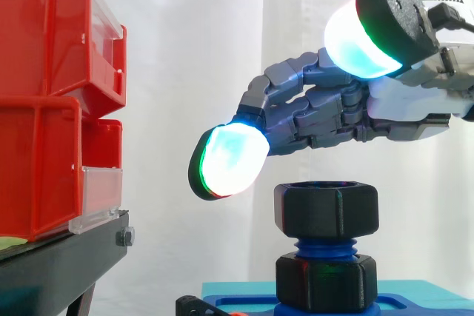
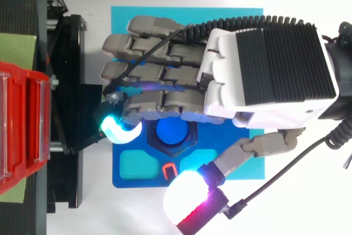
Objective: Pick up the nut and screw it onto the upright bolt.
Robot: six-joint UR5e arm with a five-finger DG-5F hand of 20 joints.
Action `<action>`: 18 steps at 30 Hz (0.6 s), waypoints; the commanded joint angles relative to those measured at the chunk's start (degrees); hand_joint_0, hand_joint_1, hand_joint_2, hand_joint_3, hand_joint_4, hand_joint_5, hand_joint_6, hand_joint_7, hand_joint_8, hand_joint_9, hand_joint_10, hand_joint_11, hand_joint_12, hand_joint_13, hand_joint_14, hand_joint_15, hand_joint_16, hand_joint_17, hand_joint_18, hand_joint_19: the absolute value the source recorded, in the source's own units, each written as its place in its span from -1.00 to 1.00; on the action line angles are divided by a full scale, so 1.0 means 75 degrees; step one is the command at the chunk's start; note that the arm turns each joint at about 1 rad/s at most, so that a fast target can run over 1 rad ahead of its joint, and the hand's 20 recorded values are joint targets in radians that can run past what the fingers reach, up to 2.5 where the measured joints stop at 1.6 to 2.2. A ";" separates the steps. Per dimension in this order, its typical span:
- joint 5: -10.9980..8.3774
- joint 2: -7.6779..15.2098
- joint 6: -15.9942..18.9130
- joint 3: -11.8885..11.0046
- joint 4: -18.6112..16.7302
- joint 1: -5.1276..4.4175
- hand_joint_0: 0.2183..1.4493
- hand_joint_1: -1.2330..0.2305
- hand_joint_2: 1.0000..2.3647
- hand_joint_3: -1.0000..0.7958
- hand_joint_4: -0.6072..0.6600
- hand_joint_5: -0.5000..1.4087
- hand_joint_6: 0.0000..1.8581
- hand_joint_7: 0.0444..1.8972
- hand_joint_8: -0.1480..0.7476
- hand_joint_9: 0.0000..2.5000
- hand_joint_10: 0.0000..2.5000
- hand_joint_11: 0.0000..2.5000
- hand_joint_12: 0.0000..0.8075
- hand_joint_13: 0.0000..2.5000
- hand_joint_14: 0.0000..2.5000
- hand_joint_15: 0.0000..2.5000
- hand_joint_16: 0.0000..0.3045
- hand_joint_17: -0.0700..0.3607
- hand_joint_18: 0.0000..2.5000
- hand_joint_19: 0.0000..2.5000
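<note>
Nearest the side camera: the thumb pad (image 1: pixel 363 42), lifted to 1 o'clock of the hand (image 1: pixel 333 112) and spread well away from the fingers.

Next back: the nut (image 1: pixel 326 209) sits at the top of the upright bolt (image 1: pixel 324 246). Blue thread shows between it and a second black nut (image 1: pixel 326 283) on the blue base (image 1: pixel 237 305).

Hand state: fingers loosely extended, apart, holding nothing. One lit fingertip (image 1: pixel 226 160) hangs at 10 o'clock of the nut, apart from it.

Key relation: the nut lies at 6 o'clock of the fingers, and the bolt axis runs 12 to 6. From above, the bolt top (image 2: pixel 171 131) shows at 7 o'clock of the palm. You will likely need to come straight down and close around the nut.

Farther, at 9 o'clock: the red bins (image 1: pixel 44 109).
</note>
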State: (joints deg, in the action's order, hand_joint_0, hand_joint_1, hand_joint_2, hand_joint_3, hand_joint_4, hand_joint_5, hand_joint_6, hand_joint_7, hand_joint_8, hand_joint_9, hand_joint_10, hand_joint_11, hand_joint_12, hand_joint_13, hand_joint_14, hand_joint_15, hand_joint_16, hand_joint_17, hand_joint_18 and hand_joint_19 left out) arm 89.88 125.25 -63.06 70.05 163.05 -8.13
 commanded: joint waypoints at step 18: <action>0.0074 0.0245 0.0369 0.0000 -0.0271 0.0041 -0.55 0.43 -1.00 -0.44 0.33 -0.65 -0.46 -0.14 -0.11 -0.74 -1.00 -1.00 -0.13 -0.90 -1.00 -1.00 -0.65 -0.12 -1.00 -1.00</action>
State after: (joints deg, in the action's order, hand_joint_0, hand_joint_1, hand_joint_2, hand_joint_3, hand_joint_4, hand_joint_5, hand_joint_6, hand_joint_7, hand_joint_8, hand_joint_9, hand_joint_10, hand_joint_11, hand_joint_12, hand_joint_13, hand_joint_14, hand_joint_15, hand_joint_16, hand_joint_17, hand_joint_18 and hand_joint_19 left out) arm 90.42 127.06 -60.39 70.05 161.31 -7.79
